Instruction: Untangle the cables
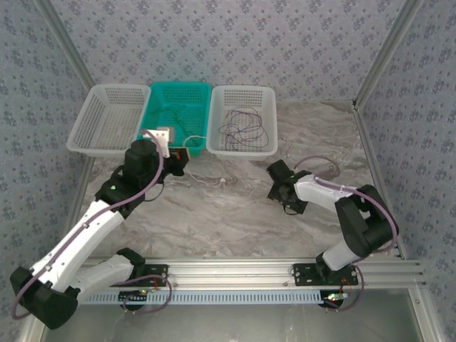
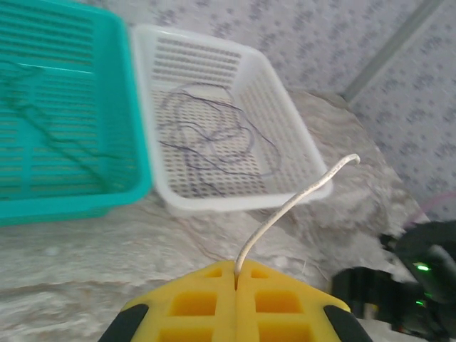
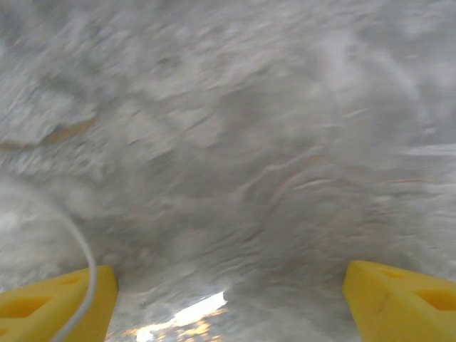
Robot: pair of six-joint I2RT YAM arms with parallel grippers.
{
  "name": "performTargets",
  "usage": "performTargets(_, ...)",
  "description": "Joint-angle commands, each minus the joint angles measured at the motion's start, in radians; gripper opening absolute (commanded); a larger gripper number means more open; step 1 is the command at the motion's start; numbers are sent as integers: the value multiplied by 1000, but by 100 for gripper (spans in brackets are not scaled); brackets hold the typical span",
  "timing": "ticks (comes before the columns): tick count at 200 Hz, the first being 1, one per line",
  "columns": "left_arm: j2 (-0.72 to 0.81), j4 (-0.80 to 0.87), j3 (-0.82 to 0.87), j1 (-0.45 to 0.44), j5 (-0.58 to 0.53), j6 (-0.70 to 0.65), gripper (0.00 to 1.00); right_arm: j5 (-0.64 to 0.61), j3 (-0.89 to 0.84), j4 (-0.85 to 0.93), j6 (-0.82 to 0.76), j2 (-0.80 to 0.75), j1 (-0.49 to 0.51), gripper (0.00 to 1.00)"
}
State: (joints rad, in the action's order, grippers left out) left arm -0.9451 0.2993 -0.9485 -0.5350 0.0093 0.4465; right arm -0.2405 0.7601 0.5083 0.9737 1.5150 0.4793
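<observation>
Left end effector (image 2: 235, 275) is clenched on a thin white cable (image 2: 274, 215), the gripped bit hidden between the pads. The greenish cable (image 2: 53, 132) in the teal basket (image 2: 71, 206) is barely readable. The dark cables (image 1: 241, 128) lie tangled in the right white basket (image 1: 269, 117). Right end effector (image 3: 228, 285) is released over a blurry surface (image 3: 249, 142).

The worktop (image 1: 235, 214) looks like grey marbled stone, smooth, with a soft shine. The teal basket (image 1: 179, 85), the left white basket (image 1: 117, 87) and the right white basket (image 1: 246, 88) are slotted plastic, slightly glossy. The white cable (image 2: 292, 203) has a smooth coat. The left fingers (image 2: 192, 303) are matt yellow plastic. The rail (image 1: 235, 267) is pale ribbed metal.
</observation>
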Motion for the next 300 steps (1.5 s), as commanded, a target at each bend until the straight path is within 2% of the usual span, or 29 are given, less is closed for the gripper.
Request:
performTargets(1, 53, 97, -22, 78, 3, -35, 0, 17, -76, 26, 44, -75, -94, 86)
performTargets(14, 81, 111, -29, 120, 24, -40, 0, 14, -84, 30, 20, -128, -126, 86)
performTargets(32, 90, 116, -39, 141, 65, -46, 0, -16, -53, 10, -62, -202, -90, 86)
performTargets(62, 78, 58, -19, 140, 173, -21, 0, 93, -13, -242, -354, -284, 119, 86)
performTargets(82, 81, 41, -3, 139, 187, -6, 0, 60, 8, -342, -491, -280, 256, 87)
performTargets(120, 95, 58, -4, 139, 187, -9, 0, 148, 18, -471, -619, -179, 352, 87)
performTargets(144, 104, 66, -7, 139, 183, -11, 0, 204, 93, -436, -690, -45, 400, 83)
performTargets(158, 112, 67, -7, 139, 178, -11, 0, 201, 140, -407, -702, 43, 421, 79)
performTargets(174, 118, 68, -6, 139, 172, -14, 0, 127, 188, -368, -683, 132, 440, 75)
performTargets(187, 125, 74, -4, 139, 159, -15, 0, 52, 220, -329, -642, 182, 437, 68)
performTargets(210, 146, 103, -3, 139, 107, -22, 0, -62, 247, -242, -540, 228, 408, 35)
performTargets(229, 165, 148, -10, 149, 33, -36, 0, -52, 189, -246, -496, 196, 358, 12)
performTargets(250, 168, 198, -22, 188, 2, -50, 0, -39, 82, -274, -444, 119, 293, 5)
performTargets(300, 200, 224, -28, 349, 23, -44, 0, -40, -138, -239, -270, -82, 75, 5)
